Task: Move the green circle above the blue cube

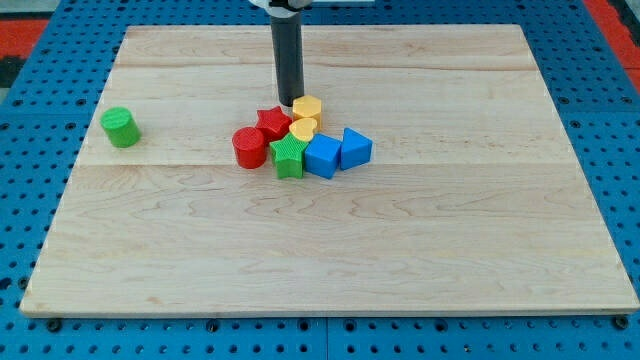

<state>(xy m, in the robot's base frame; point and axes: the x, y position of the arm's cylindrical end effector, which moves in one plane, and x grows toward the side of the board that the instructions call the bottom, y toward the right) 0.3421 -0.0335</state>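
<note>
The green circle (121, 127) stands alone near the view's left edge of the wooden board. The blue cube (322, 156) sits in a tight cluster near the board's middle, with a blue triangular block (355, 148) touching its right side. My tip (291, 103) rests on the board just above the cluster, right beside the red star (273, 123) and the upper yellow block (307, 107). The tip is far to the right of the green circle.
The cluster also holds a red cylinder (248, 147), a green star (288, 156) and a second yellow block (303, 128). The board (450, 250) lies on a blue perforated table.
</note>
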